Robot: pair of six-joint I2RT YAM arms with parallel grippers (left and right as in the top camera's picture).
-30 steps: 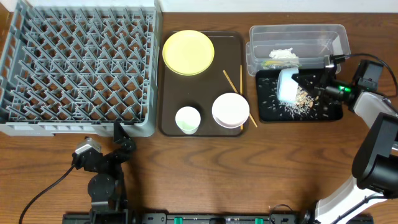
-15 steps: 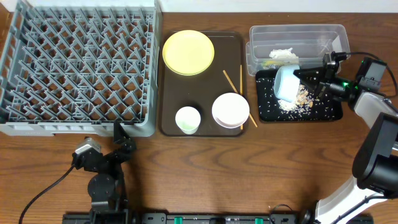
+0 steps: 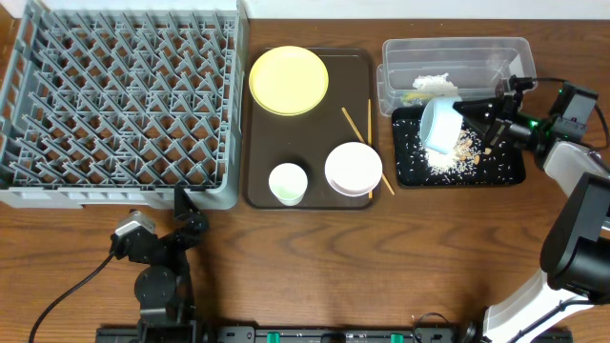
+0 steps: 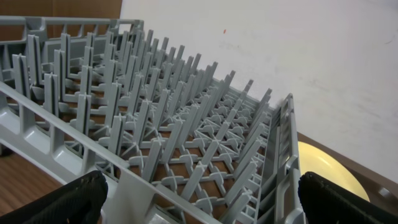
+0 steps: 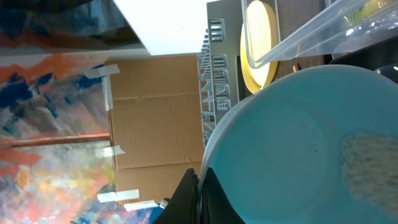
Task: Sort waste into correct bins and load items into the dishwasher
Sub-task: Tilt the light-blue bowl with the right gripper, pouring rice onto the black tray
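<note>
While the right fingers (image 3: 474, 112) are clamped together on the rim of the light blue bowl (image 3: 437, 125), it hangs tipped on edge over the black tray (image 3: 510, 171), just right of the brown serving tray (image 3: 310, 198). Rice grains (image 3: 456, 157) litter the black tray, with the clear tub (image 3: 457, 52) just behind. On the serving tray sit the yellow plate (image 3: 289, 80), white cup (image 3: 288, 183), white bowl (image 3: 354, 169) and chopsticks (image 3: 365, 141). Left of it stands the grey rack (image 3: 119, 95), with the left fingers (image 4: 59, 200) spread apart at its near edge, over the wooden table (image 3: 381, 267).
</note>
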